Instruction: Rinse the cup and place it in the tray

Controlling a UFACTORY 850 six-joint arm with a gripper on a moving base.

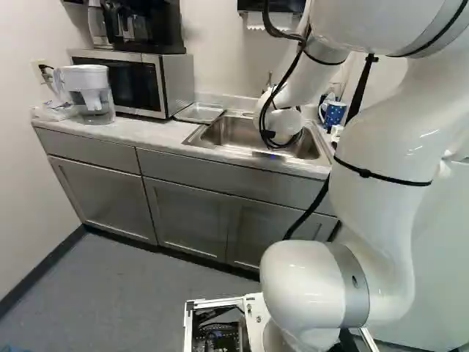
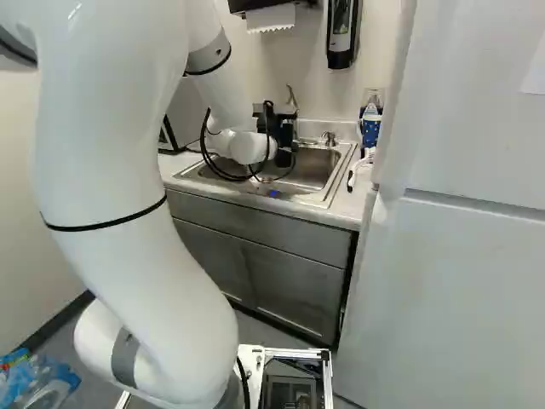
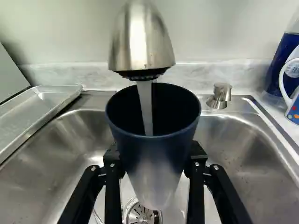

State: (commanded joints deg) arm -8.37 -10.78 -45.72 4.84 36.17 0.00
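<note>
The black gripper (image 2: 285,136) is over the sink in the right base view. In the wrist view the gripper (image 3: 155,161) is shut on a dark blue cup (image 3: 152,147), one finger on each side of it. The cup stands upright, mouth up, above the sink (image 3: 60,154) and its drain (image 3: 140,212). A metal faucet head (image 3: 142,39) hangs over the rim, and a stream of water (image 3: 145,105) runs from it into the cup. The shallow tray (image 3: 35,109) lies on the counter beside the sink, also seen as a tray (image 1: 199,112) in the left base view.
A microwave (image 1: 132,81) and a water pitcher (image 1: 88,92) stand on the counter past the tray. On the sink's other side are a soap pump (image 3: 219,95), a blue bottle (image 3: 282,60) and a dotted mug (image 3: 293,105). A white fridge (image 2: 460,221) stands right of the counter.
</note>
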